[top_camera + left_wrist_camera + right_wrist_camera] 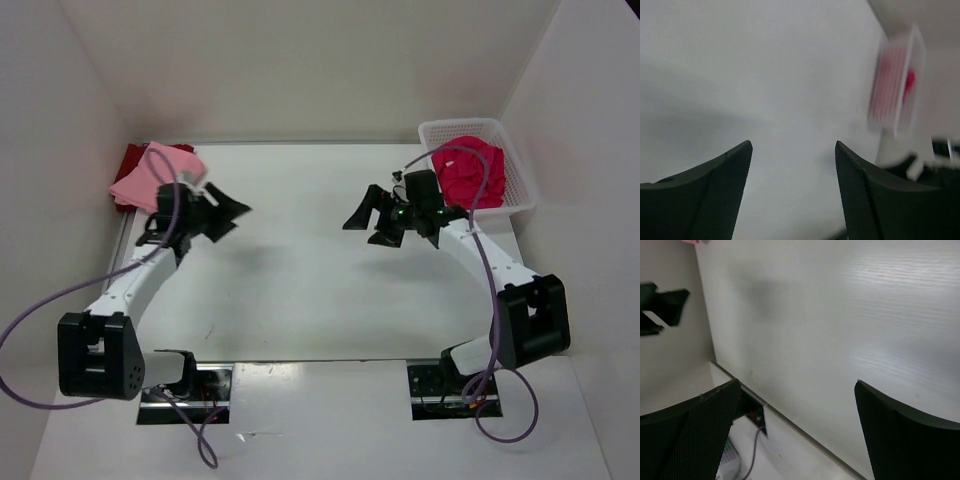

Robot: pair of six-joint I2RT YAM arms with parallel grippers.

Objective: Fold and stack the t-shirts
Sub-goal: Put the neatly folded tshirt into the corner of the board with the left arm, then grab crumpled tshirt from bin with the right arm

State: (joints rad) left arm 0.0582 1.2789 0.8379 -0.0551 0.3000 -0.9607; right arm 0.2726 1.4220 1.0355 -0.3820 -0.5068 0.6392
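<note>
since the magenta shirt (468, 175) sits bunched in the basket (518, 180) at far right, it lies behind the right fingers (365, 208), which point inward, spread apart and empty; no clear long axis. right arm is nearer. left fingers (230, 205) are also apart and empty, near the pink shirt (150, 178), which lies on the red shirt (135, 158) in the far left corner of the surface (300, 290).

We see only a strip of the dark red shirt (133, 157) at the far left corner of the table (300, 290); the light pink shirt (158, 180) covers the rest. In the left wrist view, blur smears the basket (890, 85) and the magenta shirt (910, 80). The right wrist view's top edge leaves a pink sliver of cloth (692, 241) we cannot identify
</note>
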